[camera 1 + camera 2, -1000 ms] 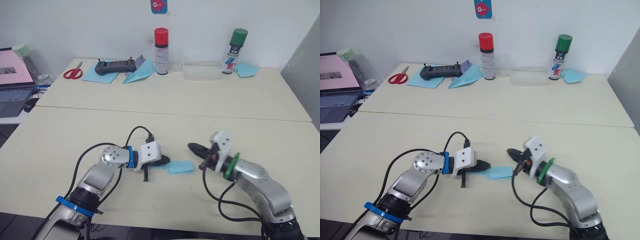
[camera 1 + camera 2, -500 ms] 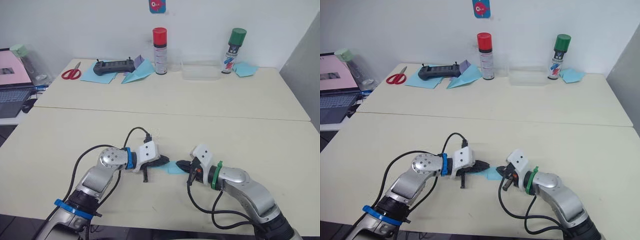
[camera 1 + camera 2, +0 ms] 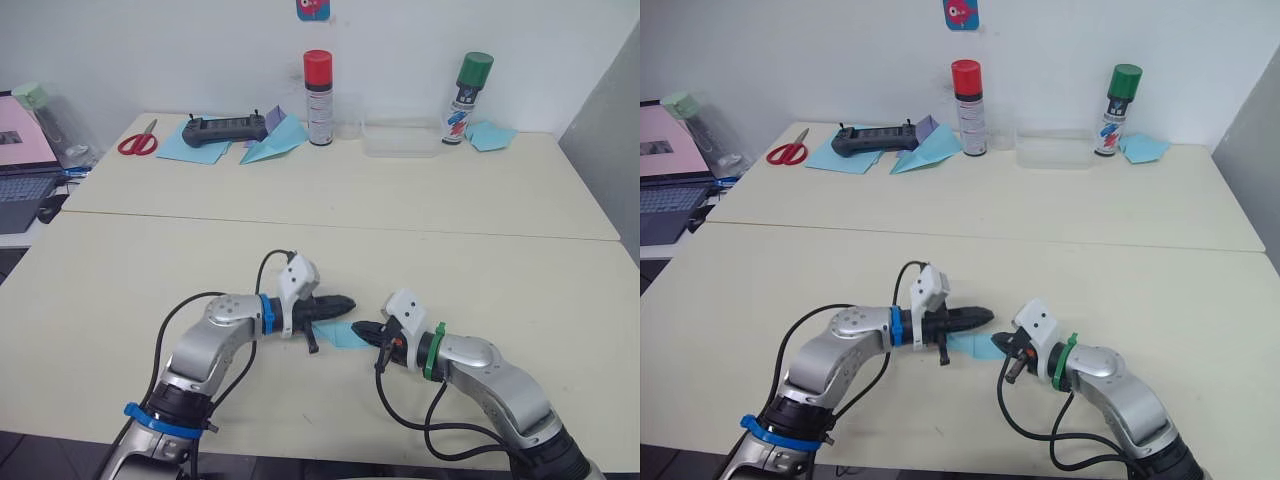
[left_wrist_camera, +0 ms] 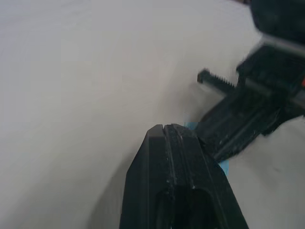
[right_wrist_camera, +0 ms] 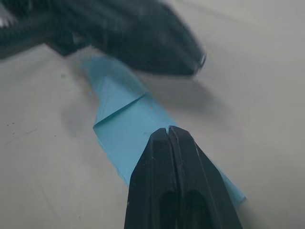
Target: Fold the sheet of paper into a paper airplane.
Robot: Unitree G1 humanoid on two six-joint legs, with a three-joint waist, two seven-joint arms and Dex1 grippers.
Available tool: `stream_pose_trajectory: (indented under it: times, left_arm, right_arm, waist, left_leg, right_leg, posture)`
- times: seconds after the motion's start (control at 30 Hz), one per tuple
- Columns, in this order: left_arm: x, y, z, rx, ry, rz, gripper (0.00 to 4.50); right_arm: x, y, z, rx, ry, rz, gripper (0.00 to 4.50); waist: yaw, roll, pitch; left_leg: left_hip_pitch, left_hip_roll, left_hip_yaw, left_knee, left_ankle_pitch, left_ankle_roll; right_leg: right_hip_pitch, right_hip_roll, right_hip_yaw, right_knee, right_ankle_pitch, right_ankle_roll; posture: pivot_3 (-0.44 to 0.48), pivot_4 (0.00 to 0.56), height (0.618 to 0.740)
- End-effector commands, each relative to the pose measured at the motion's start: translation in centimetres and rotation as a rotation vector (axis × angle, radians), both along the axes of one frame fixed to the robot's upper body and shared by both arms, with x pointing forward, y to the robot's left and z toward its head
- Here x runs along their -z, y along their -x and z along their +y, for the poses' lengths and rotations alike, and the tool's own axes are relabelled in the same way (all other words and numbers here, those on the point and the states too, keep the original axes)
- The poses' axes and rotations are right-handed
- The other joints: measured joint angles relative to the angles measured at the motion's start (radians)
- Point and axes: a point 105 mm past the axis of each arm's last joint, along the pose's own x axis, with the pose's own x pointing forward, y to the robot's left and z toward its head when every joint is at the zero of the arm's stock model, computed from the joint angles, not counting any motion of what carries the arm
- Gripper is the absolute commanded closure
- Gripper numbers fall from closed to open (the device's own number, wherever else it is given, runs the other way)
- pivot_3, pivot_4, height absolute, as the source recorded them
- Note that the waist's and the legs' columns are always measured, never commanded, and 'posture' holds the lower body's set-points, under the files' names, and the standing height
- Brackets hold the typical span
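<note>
Right wrist view gives the clearest read on progress: the sheet of paper [image 5: 125, 125] lies flat on the tabletop [image 3: 420, 250], a narrow light blue strip with at least one diagonal crease and a folded-over flap showing, so some early folds look done, but there is no pointed nose or raised centre ridge yet. In the left eye view the paper sits just below the centre of the frame, between the two grippers. The right gripper [image 5: 169, 131] has its two fingers pressed together with nothing pinched between them, its tip resting on or just over the near end of the strip, as if pressing it down. The left gripper [image 3: 343, 303] is likewise closed and empty, its tip hovering above the strip's other end. My judgement is that the airplane is partly formed at best, with the wing folds and final shaping still to come.
</note>
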Motion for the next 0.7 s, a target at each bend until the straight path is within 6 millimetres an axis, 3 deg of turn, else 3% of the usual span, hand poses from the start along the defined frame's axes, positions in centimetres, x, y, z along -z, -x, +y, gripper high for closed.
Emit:
stream_pose_trajectory:
  times: [0.03,0.3,0.7]
  left_arm:
    - [1.4,-0.3,1.1,-0.032,-0.095,-0.062,4.5]
    - [4.5,-0.2,4.3,-0.12,-0.178,-0.08,4.5]
    - [6.1,0.2,7.4,-0.198,-0.227,-0.061,4.5]
  right_arm:
    - [2.0,0.2,-1.4,0.047,0.073,0.064,4.46]
    - [2.1,0.7,-1.4,0.046,0.074,0.074,4.46]
    - [2.2,0.6,-1.3,0.033,0.077,0.081,4.46]
  waist:
    - [0.001,0.0,0.0]
    - [0.001,0.0,-0.001]
    - [-0.023,0.001,-0.003]
  left_leg:
    - [0.0,0.0,0.0,0.0,0.0,0.0]
    - [0.001,0.0,0.0,0.0,0.0,0.0]
    - [0.007,0.003,0.002,0.0,0.0,0.0]
  right_leg:
    - [0.0,0.0,0.0,0.0,0.0,0.0]
    - [0.001,0.0,0.0,0.0,0.0,0.0]
    - [0.002,0.001,0.001,0.003,-0.004,-0.007]
  posture:
    - [0.0,0.15,0.74]
    - [0.0,0.15,0.74]
    - [0.0,0.15,0.74]
